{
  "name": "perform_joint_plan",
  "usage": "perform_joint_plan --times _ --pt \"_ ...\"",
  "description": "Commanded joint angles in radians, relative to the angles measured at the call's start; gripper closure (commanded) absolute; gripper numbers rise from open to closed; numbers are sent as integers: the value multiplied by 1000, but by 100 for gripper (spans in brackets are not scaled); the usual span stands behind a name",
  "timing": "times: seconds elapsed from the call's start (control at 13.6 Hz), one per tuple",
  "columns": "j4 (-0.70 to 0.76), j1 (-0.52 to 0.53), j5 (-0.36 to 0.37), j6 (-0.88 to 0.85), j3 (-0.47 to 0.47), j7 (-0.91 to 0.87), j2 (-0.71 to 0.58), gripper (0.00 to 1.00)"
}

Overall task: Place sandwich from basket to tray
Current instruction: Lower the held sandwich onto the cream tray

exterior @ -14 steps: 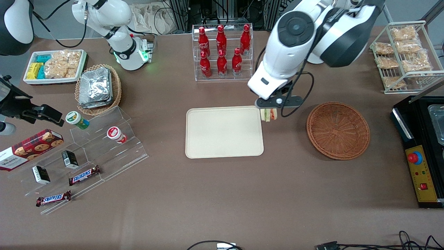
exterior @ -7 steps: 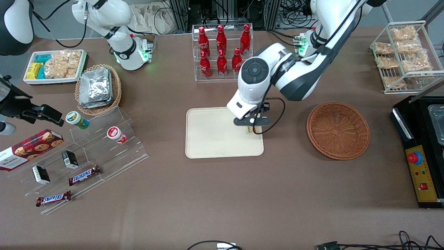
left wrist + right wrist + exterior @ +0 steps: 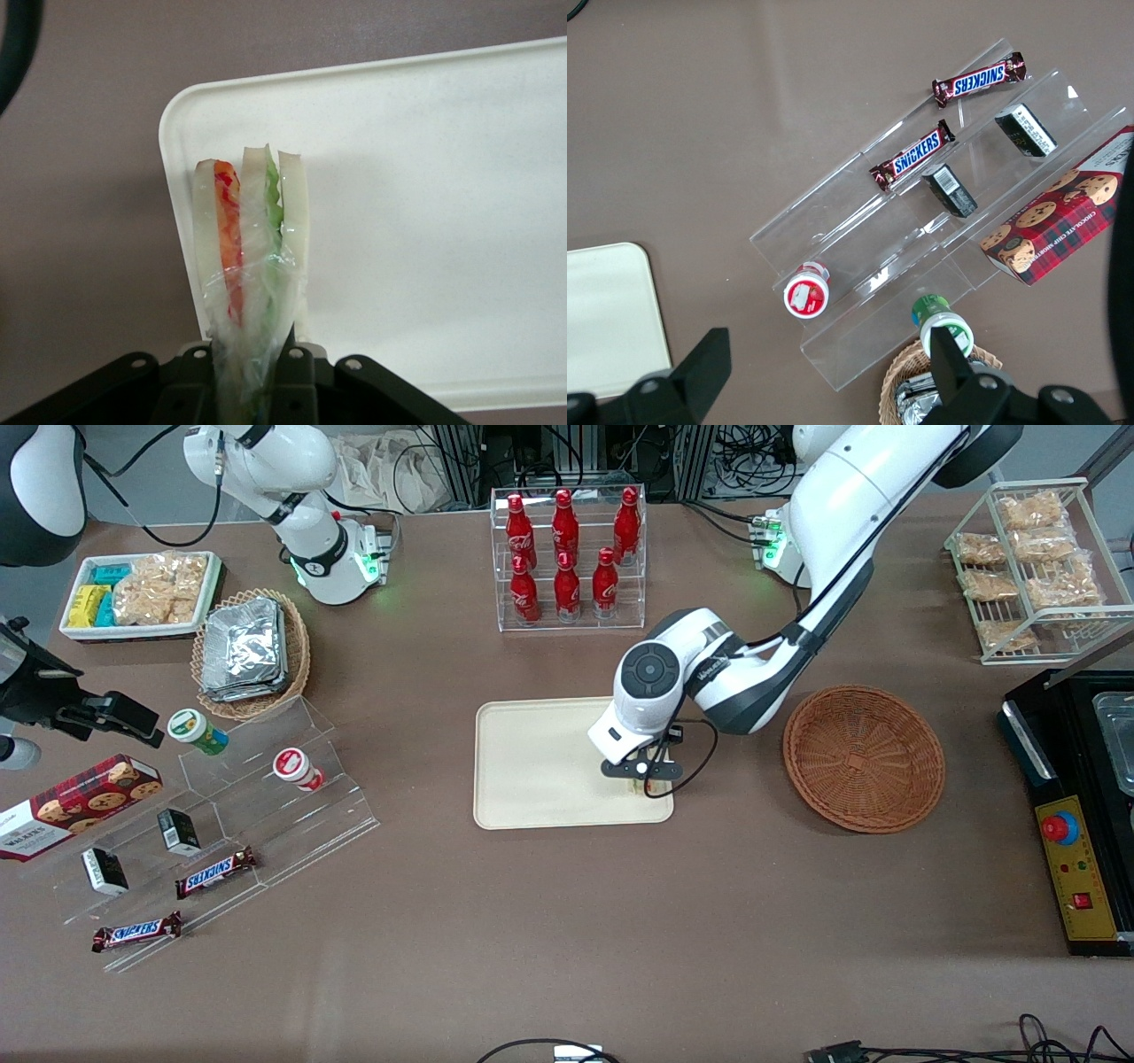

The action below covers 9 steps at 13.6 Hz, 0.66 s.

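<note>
The sandwich point(image 3: 251, 257), wrapped in clear film, looks light, soft and easily squashed. The tool point(image 3: 640, 771) pinches its narrow end over the tray point(image 3: 532, 779), so the hold wants to be gentle.

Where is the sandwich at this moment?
The sandwich is clamped in the gripper, low over the tray near its corner closest to the basket, which is empty; the wrist view shows it standing on edge above the tray's rim.

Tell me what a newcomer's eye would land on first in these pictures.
The white left arm's gripper hangs low over the cream-beige rectangular plastic tray, shut on the plastic-wrapped triangular sandwich with orange-red and green filling. Beside the tray, toward the working arm's end, sits the round brown wicker basket, holding nothing. Red cola bottles stand in a clear rack.
</note>
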Motion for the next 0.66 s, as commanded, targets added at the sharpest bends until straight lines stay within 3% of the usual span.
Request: perform_joint_plan --times 0.0,0.44,0.52,0.59 --pt "4 -1 23 35 0 -41 29 80" --pt "-62 -1 45 113 15 -46 46 77" --pt "-62 -1 43 113 15 -48 46 65" --pt "-62 1 43 112 15 -60 46 11"
